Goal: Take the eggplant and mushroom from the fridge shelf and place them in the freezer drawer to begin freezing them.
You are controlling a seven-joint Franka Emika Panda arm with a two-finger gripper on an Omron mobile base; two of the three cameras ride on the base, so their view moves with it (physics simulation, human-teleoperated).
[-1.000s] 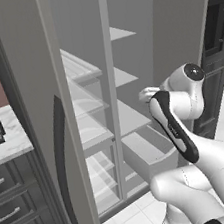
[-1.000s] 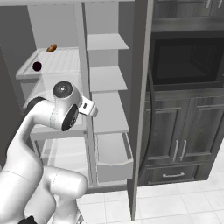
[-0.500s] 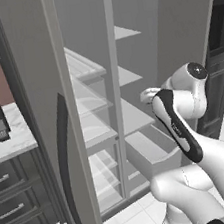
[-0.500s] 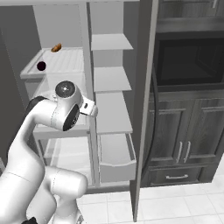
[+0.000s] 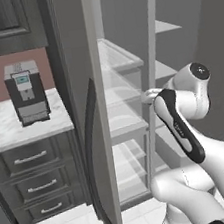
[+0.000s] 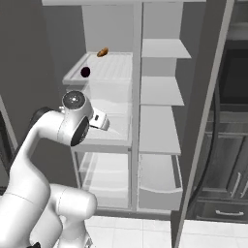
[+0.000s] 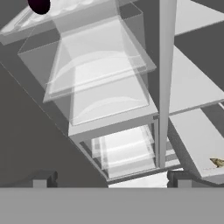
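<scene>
- An open fridge (image 6: 135, 121) stands ahead, pale grey inside, with a centre post splitting it into a left and a right column of shelves.
- In the right base view, the eggplant (image 6: 85, 72), a small dark purple ball, sits near the front left of the top left shelf (image 6: 116, 68).
- The mushroom (image 6: 102, 52), a tiny tan lump, lies further back on that same shelf, well apart from the eggplant.
- In the hand view, the eggplant (image 7: 40, 5) shows as a dark round shape at the top left edge.
- The freezer drawer (image 6: 157, 186), a light grey box, sits pulled out at the bottom of the right column, below three plain shelves.
- Clear bins fill the left column under the top shelf.
- The white arm (image 6: 58, 140) rises in front of the left column, its wrist level with the middle shelves.
- The gripper (image 7: 109, 179) points into the fridge; its two dark fingertips stand far apart at the bottom of the hand view, jaws spread, holding nothing.
- In the left base view, the open fridge door (image 5: 86, 112) with a dark curved handle stands between the arm and a marble counter (image 5: 15, 127).
- A dark coffee machine (image 5: 26, 92) stands on that counter, above dark drawers with silver handles.
- Dark cabinets (image 6: 227, 160) stand to the fridge's right.
</scene>
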